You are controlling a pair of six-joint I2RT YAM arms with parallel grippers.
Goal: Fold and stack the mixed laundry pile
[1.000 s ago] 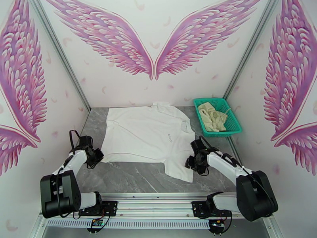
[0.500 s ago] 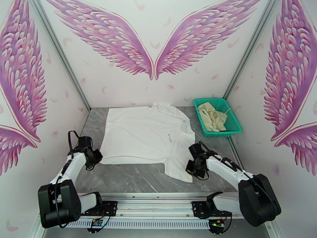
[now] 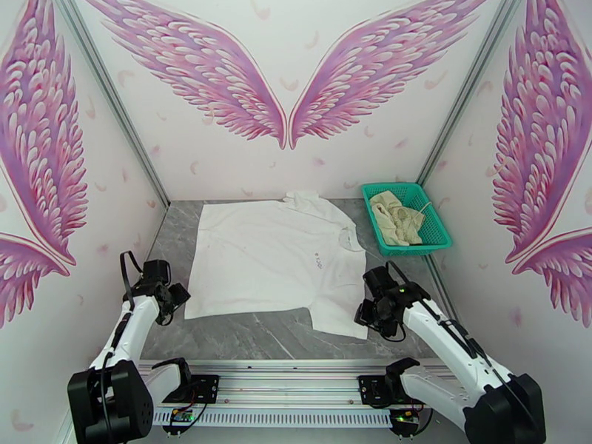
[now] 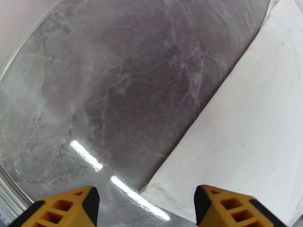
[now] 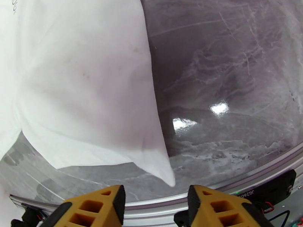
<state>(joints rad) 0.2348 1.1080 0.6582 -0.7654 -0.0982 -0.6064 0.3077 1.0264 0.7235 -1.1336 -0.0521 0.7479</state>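
Since a second ago both my arms have drawn back toward the near edge. The large white short-sleeved collared shirt has come a little with them and lies flatter, and both claws have let go of it.

The grey marbled desk carries the shirt spread open over its middle and far part, with no fold made in it. I judge the task is only at its beginning: the spreading looks finished, while all the folding and stacking is left.

The shirt seems to lie sideways, collar toward my right and hem toward my left. Its long axis then runs left to right, with one sleeve at the far edge and one at the near right.

The teal-green plastic mesh basket stands at the far right corner. The crumpled cream-beige garment lies inside it, not folded.

My left claw stands wide open and empty, with the hem corner flat on the desk just ahead of its fingers. My right claw is open too, a little less wide, and holds nothing; the sleeve tip lies just before it.
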